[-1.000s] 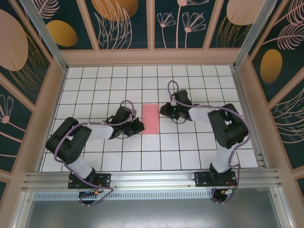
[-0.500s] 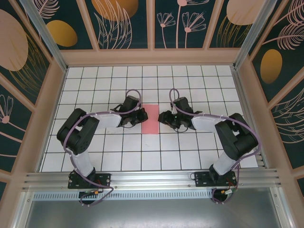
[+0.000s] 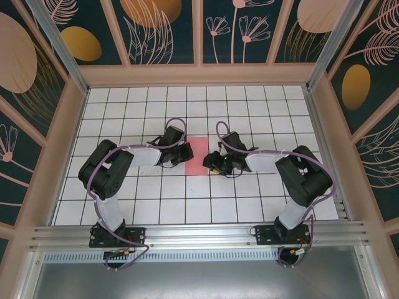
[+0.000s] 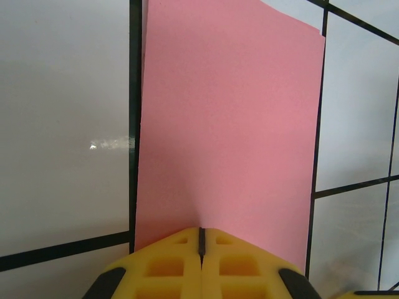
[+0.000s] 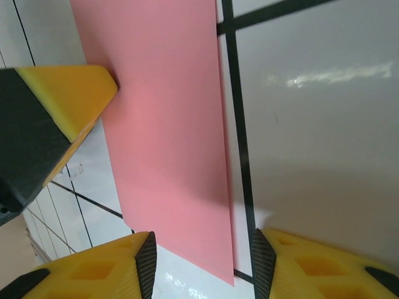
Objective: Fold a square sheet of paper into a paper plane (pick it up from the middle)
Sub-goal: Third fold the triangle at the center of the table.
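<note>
To fold cleanly, I should pin the square sheet of paper (image 3: 198,156), now a narrow rectangle lying mid-table, and take its edge squarely before lifting. My left gripper (image 4: 201,240) has its jaws pressed together, tips on the paper's face, inside its 9 o'clock edge. My right gripper (image 5: 202,265) stands half spread, straddling the 4 o'clock corner and holding nothing.

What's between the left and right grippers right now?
The pink paper, a narrow rectangle flat on the tiles, lies between the left gripper and the right gripper. The top view shows this best.
</note>
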Tool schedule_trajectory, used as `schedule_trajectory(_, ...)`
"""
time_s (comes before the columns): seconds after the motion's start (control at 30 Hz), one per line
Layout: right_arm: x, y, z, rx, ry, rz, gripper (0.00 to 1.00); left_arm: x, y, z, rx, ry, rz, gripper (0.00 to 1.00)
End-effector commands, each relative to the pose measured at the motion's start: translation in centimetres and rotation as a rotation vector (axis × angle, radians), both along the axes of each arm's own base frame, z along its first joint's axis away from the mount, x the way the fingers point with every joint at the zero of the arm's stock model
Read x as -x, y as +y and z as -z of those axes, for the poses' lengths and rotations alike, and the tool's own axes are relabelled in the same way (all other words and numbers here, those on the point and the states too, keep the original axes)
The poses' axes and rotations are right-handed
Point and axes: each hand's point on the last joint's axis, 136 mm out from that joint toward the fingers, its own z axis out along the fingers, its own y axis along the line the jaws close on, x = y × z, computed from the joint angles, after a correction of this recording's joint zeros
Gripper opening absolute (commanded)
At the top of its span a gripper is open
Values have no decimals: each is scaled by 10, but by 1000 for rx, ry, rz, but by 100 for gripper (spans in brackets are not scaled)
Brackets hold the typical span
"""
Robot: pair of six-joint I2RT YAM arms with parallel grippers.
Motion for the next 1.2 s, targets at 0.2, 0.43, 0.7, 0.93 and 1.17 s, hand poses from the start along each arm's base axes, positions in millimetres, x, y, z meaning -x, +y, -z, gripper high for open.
schedule_trajectory(0.2,13,14,4,12,86,-21,46,24,26,45,-135,134,-31,2)
schedule_trajectory(0.43,16,24,0,-3,91,-38,45,27,26,47,-135,139,-28,2)
schedule_trajectory(0.7,16,35,-14,-112,61,-43,45,28,26,47,-128,142,-30,2)
schedule_trajectory(0.93,6,7,-2,77,28,32,45,29,26,47,-126,142,-29,2)
schedule_trajectory(1.17,9,1,6,109,50,45,45,29,26,47,-125,142,-31,2)
